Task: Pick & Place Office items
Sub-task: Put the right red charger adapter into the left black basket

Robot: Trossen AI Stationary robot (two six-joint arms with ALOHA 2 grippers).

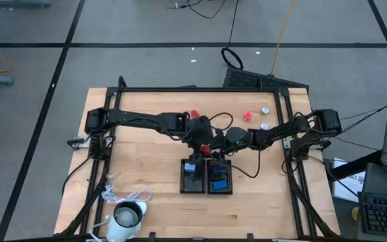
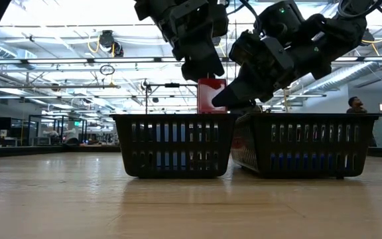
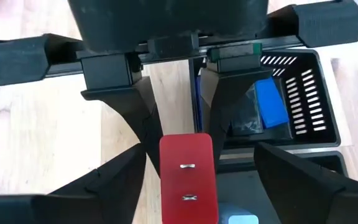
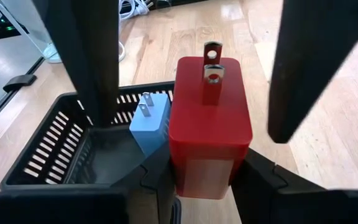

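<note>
Wooden table (image 1: 146, 168), two black slotted trays (image 1: 207, 178) at centre. Red plastic plug block (image 4: 209, 124) upright, prongs up, pinched by right gripper (image 4: 207, 177) above tray rim; left gripper (image 3: 185, 155) spread, straddling same block.

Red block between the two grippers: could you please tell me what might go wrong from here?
1. Only the right gripper clamps the red block; the left gripper stands wide open around it. If the right lets go first, the block probably drops.
2. The block hangs near where the two black trays meet, so a drop might strike a rim and bounce out.
</note>
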